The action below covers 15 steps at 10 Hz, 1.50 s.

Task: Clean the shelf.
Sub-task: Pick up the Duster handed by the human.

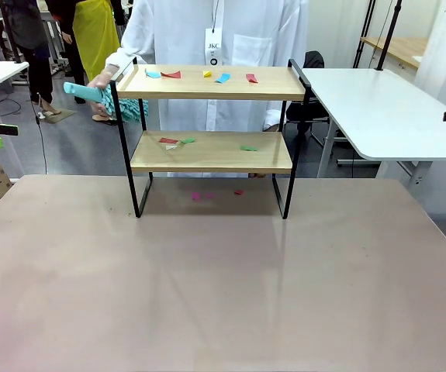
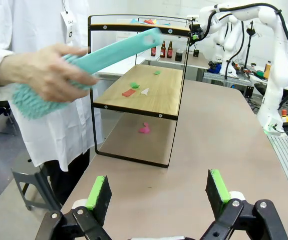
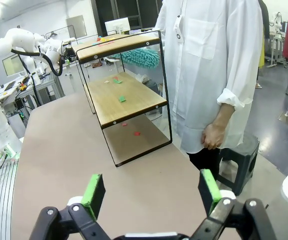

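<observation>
there, shelf well ahead of left tool, jaws wide apart

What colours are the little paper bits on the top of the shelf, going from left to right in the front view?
On the shelf, top board: first blue scrap → first red scrap → yellow scrap → second blue scrap → second red scrap.
</observation>
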Each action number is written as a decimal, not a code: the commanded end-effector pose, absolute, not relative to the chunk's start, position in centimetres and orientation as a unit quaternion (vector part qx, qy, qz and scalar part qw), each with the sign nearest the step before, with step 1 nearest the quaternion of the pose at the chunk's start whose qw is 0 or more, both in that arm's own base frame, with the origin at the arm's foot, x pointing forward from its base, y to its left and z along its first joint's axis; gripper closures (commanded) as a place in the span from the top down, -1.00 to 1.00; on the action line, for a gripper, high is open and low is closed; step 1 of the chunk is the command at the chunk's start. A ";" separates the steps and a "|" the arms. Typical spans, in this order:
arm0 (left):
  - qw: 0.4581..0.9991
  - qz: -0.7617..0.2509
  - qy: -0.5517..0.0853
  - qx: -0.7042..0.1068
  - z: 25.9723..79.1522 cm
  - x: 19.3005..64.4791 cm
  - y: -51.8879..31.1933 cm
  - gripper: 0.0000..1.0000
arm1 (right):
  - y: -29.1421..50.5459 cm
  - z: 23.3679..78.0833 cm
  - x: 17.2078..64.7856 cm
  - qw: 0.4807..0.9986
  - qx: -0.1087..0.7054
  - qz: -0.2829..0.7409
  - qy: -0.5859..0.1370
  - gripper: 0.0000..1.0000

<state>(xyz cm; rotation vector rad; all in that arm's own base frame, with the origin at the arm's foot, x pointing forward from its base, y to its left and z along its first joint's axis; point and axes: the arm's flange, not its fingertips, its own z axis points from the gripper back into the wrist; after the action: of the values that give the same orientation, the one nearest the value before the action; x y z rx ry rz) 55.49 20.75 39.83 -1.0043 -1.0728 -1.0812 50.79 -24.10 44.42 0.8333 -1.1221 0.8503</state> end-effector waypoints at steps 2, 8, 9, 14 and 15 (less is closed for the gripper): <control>0.611 -0.470 -0.465 -0.435 39.9 55.5 20.7 1.00 | -24.0 44.5 50.8 0.683 0.371 0.381 -0.499 1.00; 0.611 -0.470 -0.465 -0.435 39.9 55.5 20.7 1.00 | -24.0 44.5 50.8 0.683 0.371 0.381 -0.499 1.00; 0.611 -0.470 -0.465 -0.435 39.9 55.5 20.7 1.00 | -24.0 44.5 50.8 0.683 0.371 0.381 -0.499 1.00; 0.611 -0.470 -0.465 -0.435 39.9 55.5 20.7 1.00 | -24.0 44.5 50.8 0.683 0.371 0.381 -0.499 1.00; 0.612 -0.469 -0.465 -0.435 39.8 55.5 20.8 1.00 | -24.0 44.5 50.8 0.683 0.371 0.381 -0.499 1.00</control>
<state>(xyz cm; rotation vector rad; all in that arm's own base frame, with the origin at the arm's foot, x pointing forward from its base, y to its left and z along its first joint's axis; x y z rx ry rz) 55.49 20.75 39.82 -1.0044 -1.0727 -1.0810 50.79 -24.10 44.42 0.8333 -1.1221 0.8503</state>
